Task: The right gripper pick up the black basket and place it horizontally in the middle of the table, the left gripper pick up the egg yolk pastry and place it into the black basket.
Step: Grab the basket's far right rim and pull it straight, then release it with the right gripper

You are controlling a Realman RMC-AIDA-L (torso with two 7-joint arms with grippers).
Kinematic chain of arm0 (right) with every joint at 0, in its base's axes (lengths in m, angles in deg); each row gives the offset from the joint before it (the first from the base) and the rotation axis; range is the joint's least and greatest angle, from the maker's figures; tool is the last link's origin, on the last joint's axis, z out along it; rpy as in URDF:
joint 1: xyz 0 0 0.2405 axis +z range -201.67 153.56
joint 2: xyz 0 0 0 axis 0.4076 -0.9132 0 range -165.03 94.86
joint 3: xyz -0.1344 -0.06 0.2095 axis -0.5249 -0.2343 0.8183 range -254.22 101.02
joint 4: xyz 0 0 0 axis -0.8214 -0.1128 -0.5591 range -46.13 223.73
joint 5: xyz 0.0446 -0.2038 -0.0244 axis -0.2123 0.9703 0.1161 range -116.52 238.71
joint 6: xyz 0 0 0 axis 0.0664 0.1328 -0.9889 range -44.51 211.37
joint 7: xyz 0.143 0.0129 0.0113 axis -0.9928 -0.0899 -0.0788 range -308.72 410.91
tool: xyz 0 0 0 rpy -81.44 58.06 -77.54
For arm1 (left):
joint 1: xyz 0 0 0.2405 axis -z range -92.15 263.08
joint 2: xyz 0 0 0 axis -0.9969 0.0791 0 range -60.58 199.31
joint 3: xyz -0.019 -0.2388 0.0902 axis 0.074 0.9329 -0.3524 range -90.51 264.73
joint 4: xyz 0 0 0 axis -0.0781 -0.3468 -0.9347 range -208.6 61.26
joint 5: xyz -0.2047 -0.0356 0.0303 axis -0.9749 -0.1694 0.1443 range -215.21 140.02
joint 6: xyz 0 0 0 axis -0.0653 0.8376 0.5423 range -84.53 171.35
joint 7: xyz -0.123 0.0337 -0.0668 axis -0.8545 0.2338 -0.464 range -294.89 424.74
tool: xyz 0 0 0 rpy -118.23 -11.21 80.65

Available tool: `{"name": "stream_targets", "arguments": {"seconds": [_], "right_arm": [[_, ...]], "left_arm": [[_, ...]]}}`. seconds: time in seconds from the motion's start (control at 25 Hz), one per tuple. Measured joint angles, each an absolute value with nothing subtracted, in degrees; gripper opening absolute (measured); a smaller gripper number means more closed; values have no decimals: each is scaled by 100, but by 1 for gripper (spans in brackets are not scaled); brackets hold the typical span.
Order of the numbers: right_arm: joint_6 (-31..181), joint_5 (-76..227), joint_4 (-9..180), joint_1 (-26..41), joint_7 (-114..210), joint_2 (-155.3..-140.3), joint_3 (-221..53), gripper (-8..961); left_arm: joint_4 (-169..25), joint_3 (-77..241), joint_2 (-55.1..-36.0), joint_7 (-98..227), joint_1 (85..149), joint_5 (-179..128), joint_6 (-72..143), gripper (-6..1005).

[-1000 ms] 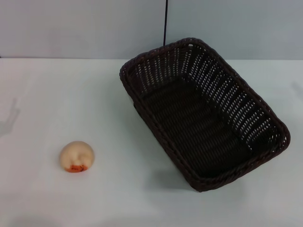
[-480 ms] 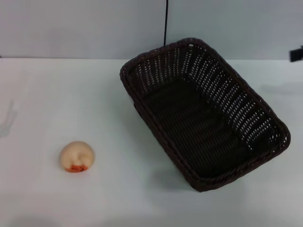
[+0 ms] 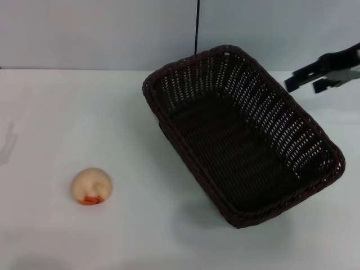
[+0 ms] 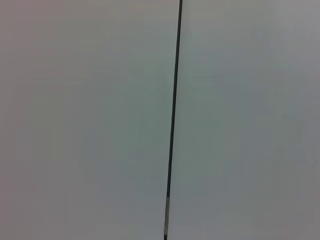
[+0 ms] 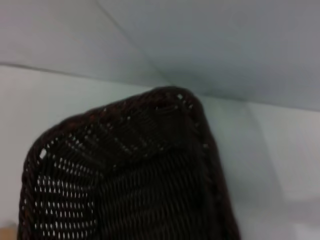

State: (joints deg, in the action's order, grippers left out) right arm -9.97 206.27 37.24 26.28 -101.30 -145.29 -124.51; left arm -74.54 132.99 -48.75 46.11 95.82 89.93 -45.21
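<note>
The black basket (image 3: 236, 152) lies empty and diagonal on the white table (image 3: 84, 112), right of centre; one of its corners fills the right wrist view (image 5: 140, 175). The egg yolk pastry (image 3: 91, 186) sits alone at the front left, its orange-red patch facing the front. My right gripper (image 3: 302, 87) reaches in from the right edge, open, above the table just beyond the basket's far right side and apart from it. My left gripper is out of view; its wrist view shows only the wall.
A thin black cable (image 3: 197, 25) runs down the grey wall behind the basket; it also shows in the left wrist view (image 4: 172, 120). Bare tabletop lies between the pastry and the basket.
My right gripper has come into view from the right edge and moved left toward the basket's far right side. The basket and the pastry have not moved.
</note>
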Motion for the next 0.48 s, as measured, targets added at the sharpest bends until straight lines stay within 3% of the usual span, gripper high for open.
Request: {"name": "stream_targets", "arguments": {"seconds": [0.2,0.48], "right_arm": [[-595,21096,4188,2959,-10163,-14817,-12704,760],[-42,21653,4382,3109,-10287,-15106,-12795,721]], "left_arm": [[-7455,13299,-4876,4611,9564,8993,-4518,856],[-7455,13394,-4869,4611,9518,8993,-4517,856]]}}
